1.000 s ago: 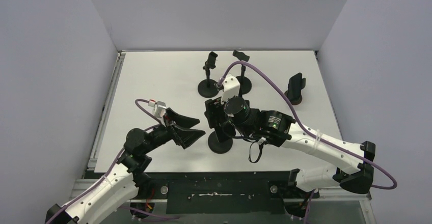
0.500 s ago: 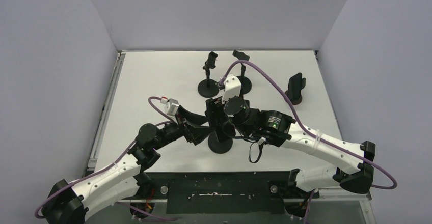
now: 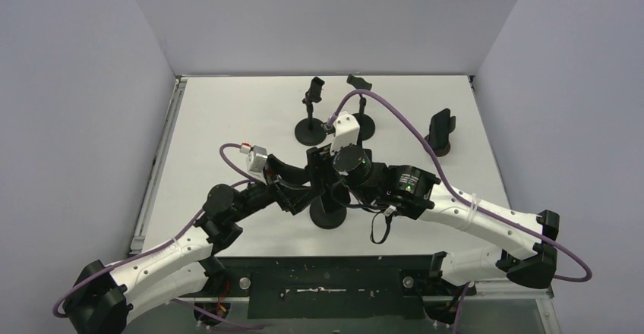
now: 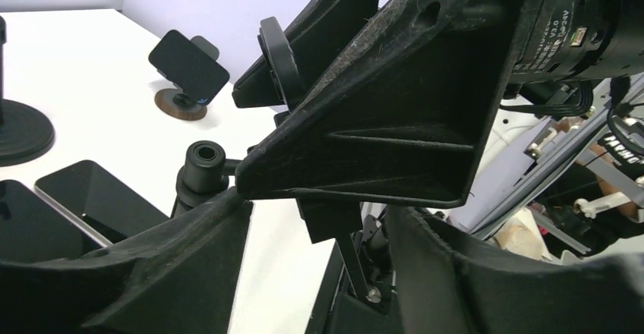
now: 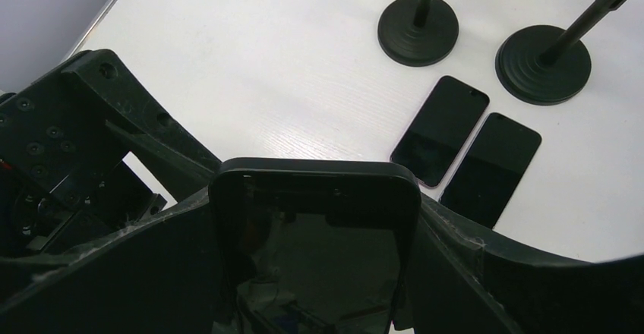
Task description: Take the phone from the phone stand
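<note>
Pulling the phone [image 5: 315, 250] up too hard could tip the whole phone stand [image 3: 328, 214], because its clamp may hold on and the left fingers [image 4: 486, 281] are spread wide open by the pole, not pressing it down yet. The two arms [image 3: 471, 216] are packed close, so they could bump and knock the phone loose. The right fingers [image 5: 486, 288] are closed on the phone's two sides, high above the stand's round foot; I cannot tell if it is out of the clamp. A slip could drop it on the white surface [image 3: 228, 114]. I count two arms, four stands, four phones: two tall stands [image 3: 311, 127] are bare, a small stand [image 3: 441, 150] holds a phone, and two flat phones [image 5: 440, 129] lie side by side.
</note>
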Robot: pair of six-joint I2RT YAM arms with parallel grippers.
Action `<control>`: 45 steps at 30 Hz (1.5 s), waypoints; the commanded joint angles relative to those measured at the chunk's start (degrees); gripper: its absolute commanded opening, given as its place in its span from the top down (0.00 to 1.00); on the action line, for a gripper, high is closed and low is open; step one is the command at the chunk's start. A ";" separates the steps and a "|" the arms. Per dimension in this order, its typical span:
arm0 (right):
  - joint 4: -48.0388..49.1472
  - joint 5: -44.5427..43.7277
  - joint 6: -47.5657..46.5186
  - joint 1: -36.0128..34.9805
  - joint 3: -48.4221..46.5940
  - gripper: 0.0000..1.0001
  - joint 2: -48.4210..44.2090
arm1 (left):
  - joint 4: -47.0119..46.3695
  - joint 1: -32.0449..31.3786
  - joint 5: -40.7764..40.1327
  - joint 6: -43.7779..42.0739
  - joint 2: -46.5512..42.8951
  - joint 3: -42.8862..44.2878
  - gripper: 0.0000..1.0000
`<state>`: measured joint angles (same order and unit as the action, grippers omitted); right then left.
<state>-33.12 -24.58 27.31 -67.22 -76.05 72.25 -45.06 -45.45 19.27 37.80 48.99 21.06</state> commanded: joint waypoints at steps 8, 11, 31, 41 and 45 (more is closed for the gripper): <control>4.45 0.21 1.96 -0.61 0.81 0.78 -0.71 | -10.88 -0.52 0.97 0.13 2.53 0.43 0.96; 5.14 -0.20 2.35 -0.50 1.94 0.87 -1.79 | -13.83 -0.55 0.44 1.37 2.67 -1.41 1.00; 16.80 10.37 9.25 6.56 15.74 1.00 -12.13 | -37.16 -0.69 -5.27 11.15 10.05 -11.16 1.00; 24.97 16.59 7.67 7.17 20.07 1.00 -16.25 | -44.33 -0.61 -5.05 15.46 13.72 -12.10 1.00; 25.17 17.32 7.19 7.19 20.05 1.00 -16.22 | -44.97 -0.69 -3.81 16.78 15.08 -10.89 1.00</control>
<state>-11.70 -9.10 35.00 -60.80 -56.12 58.24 -83.53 -46.39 14.37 49.60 63.20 10.26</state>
